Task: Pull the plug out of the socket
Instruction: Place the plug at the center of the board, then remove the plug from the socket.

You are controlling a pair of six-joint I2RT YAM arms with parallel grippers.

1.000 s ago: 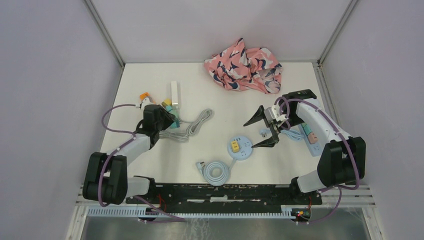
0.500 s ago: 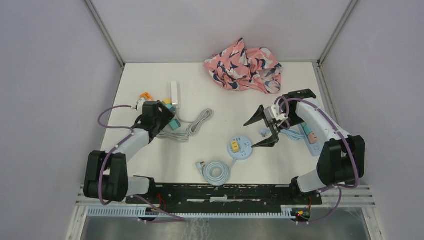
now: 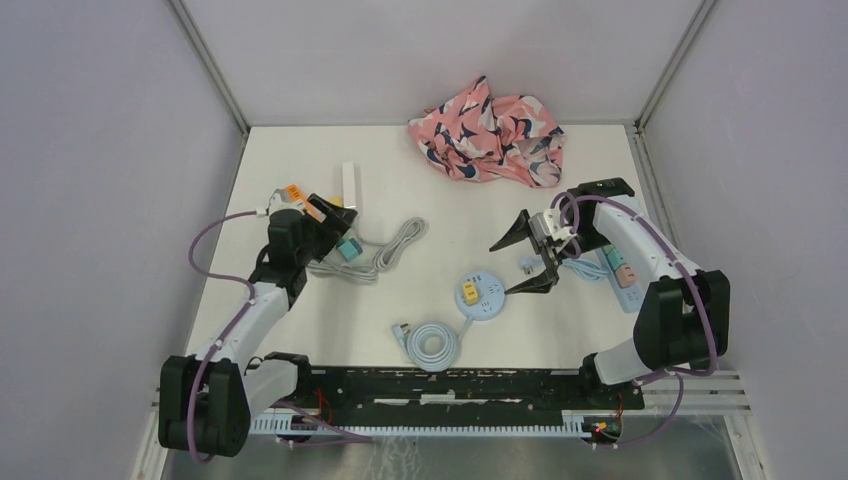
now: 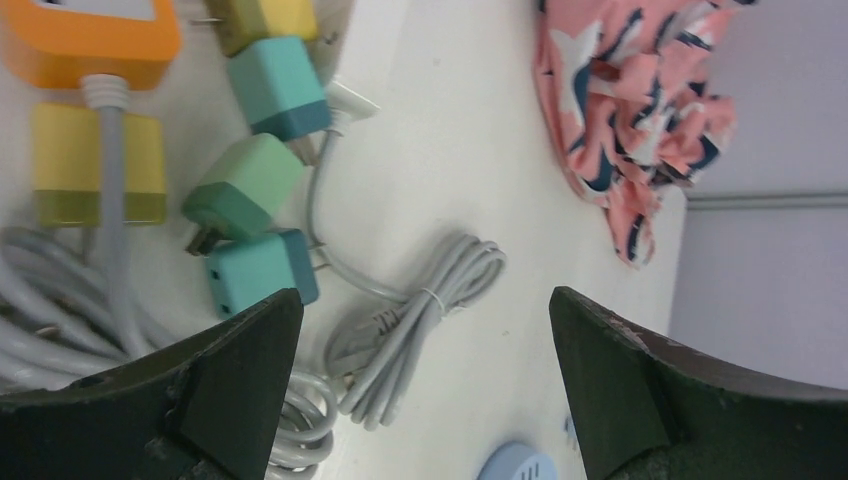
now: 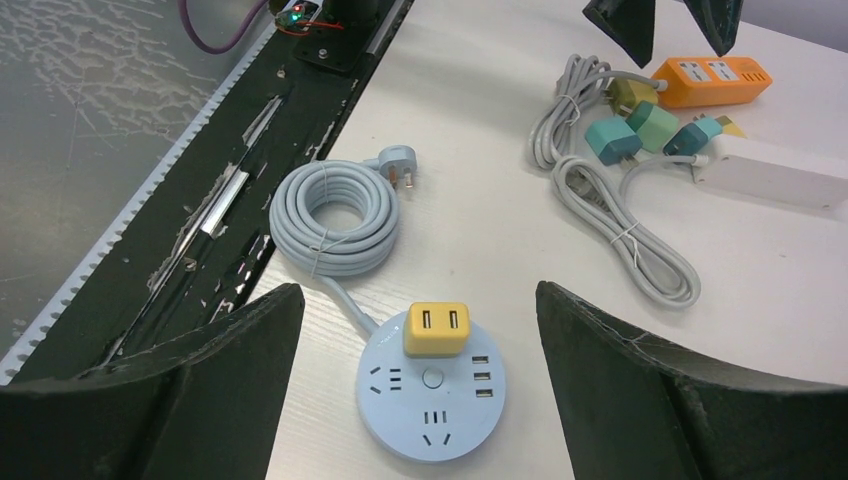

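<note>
A round pale-blue socket (image 3: 481, 297) lies mid-table with a yellow plug (image 3: 468, 293) seated in it. The right wrist view shows the socket (image 5: 432, 395) and the yellow plug (image 5: 437, 329) upright at its far edge. My right gripper (image 3: 500, 268) hangs open just right of the socket; in its own view the right gripper (image 5: 418, 290) has the plug between its wide jaws, touching nothing. My left gripper (image 3: 325, 222) stands open and empty over a pile of loose plugs at the left. In the left wrist view the left gripper (image 4: 425, 295) frames a grey cable bundle (image 4: 420, 320).
Teal (image 4: 262, 272), green (image 4: 243, 185) and yellow (image 4: 97, 165) adapters lie beside an orange power strip (image 4: 90, 40). A white strip (image 3: 349, 187) sits behind them. A coiled grey cable (image 3: 432, 343) is near the front, a blue strip (image 3: 622, 272) at the right, pink cloth (image 3: 487, 130) at the back.
My left gripper has gone from shut to open, left a teal plug on the table by the pile, and risen. The right arm has not moved.
</note>
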